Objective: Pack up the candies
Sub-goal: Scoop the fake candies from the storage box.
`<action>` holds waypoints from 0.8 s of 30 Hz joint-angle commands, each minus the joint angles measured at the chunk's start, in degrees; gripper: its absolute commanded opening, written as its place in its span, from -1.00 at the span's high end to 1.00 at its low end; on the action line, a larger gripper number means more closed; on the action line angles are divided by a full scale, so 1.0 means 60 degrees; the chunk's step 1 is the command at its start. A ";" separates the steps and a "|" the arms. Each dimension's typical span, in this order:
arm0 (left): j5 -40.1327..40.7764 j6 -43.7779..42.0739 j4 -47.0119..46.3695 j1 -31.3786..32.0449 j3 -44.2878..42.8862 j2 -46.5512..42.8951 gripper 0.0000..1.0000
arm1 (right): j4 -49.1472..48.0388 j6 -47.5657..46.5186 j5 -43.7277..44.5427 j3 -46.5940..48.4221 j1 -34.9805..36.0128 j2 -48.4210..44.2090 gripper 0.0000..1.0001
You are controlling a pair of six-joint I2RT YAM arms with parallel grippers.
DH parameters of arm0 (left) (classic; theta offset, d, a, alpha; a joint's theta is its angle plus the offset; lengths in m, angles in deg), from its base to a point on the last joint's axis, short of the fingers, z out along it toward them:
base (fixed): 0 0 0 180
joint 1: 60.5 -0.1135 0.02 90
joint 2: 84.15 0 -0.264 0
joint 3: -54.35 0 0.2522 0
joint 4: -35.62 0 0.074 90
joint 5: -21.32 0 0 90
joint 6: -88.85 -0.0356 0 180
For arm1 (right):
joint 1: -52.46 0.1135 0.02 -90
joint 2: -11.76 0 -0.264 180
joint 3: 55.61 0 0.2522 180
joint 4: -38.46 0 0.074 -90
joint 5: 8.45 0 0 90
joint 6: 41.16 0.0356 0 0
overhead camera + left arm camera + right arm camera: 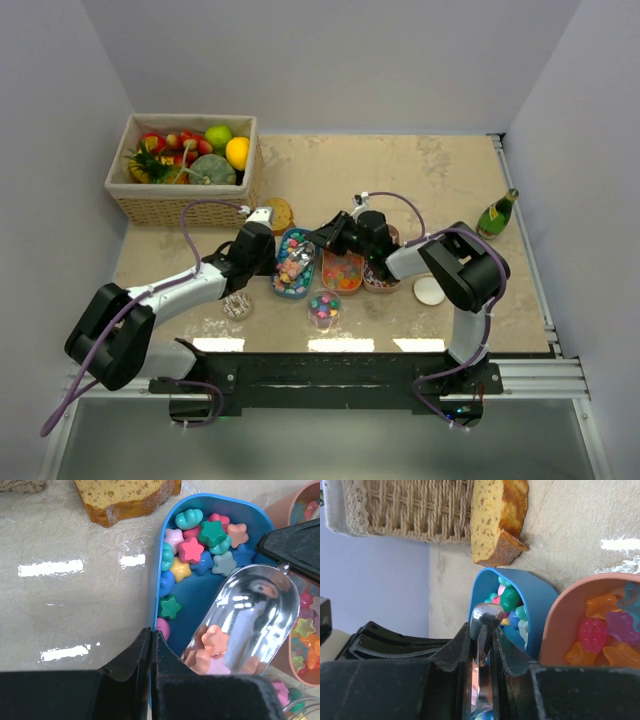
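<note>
Seen from above, a small clear glass jar (323, 308) of mixed sweets stands nearest the arm bases on the beige marbled tabletop (330, 170). Just beyond it, a blue oblong plastic tray (197, 597) and a peach oblong tray (560, 625) lie side by side.

The left wrist view shows the blue tray's pastel star-shaped candies (195, 550). It also shows a shiny metal scoop (250, 615) with its bowl inside that tray and a few peach stars in it. The left claw (150, 637) is closed tight on the tray's rim.

The right wrist view shows the right claw (482, 630) clamped on the scoop's thin handle, and translucent orange and pink gummies (600, 635) in the peach tray.

Farther off lie a slice of yellow sponge cake (125, 500) and a woven wicker basket (180, 205) of fruit. A green glass bottle (497, 213) at the far right shows only from overhead.
</note>
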 commanded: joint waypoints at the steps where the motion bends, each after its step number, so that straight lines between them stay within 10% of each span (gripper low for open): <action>1: 0.0543 0.0135 -0.0193 -0.0071 -0.0063 -0.0359 1.00 | -0.0923 0.0359 -0.0282 -0.0163 -0.0146 -0.0176 1.00; 24: 0.0499 0.0237 -0.0178 -0.0057 -0.0077 -0.0447 0.80 | -0.1217 0.0389 -0.0824 -0.1716 -0.0673 -0.2226 1.00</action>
